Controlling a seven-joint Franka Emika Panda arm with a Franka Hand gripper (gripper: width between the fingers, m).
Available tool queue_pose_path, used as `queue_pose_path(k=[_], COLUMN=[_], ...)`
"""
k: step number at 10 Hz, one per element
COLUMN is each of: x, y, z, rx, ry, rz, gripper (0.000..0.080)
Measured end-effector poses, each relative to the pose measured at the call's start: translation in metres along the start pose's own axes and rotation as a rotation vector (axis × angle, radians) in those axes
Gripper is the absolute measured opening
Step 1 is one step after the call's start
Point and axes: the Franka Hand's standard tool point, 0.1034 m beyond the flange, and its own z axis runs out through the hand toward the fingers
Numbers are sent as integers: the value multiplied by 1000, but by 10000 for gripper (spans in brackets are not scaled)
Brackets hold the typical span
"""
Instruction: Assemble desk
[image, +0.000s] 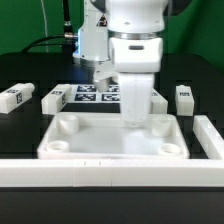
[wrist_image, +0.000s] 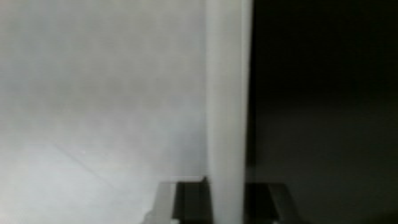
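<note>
**Tabletop** (image: 115, 140): white plastic, smooth and matt. It is a rectangular tray form with a raised rim and a round socket at each corner. It lies flat on the black desk (image: 20, 130) at the middle of the exterior view, just behind the low wall.

**Held rim** (wrist_image: 228, 100): the tabletop's far raised rim, white and straight. The hand (wrist_image: 228, 203) is closed narrow on it, with a dark finger (wrist_image: 187, 200) pressed to each side. The frame cuts off both ends, and no tag shows on the visible face.

**Arm** (image: 135, 40): a glossy white casing, standing over the tabletop's far side. It covers the hand in the exterior view.

**Loose legs**: first loose leg (image: 15, 97), second loose leg, third loose leg and fourth loose leg. All are short white bars with black-and-white square tags, lying flat on the desk beyond the tabletop.

**Marker board** (image: 95, 93): thin, flat and white with printed tags, partly hidden behind the arm.

**Low wall** (image: 100, 172): long, white and square-edged. It runs along the near side and turns at the exterior view's right.

**Wrist view background**: a pale blur on one side of the held rim and dark on the other, not identifiable.
</note>
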Motion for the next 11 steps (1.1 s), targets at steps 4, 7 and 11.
queue_pose_path(k=[4, 7, 11], x=[20, 12, 7], y=[-1, 1, 4], z=[0, -1, -16], rx=[21, 25, 10], ry=[-7, -9, -12], rz=[19, 21, 63], gripper=[58, 129, 599])
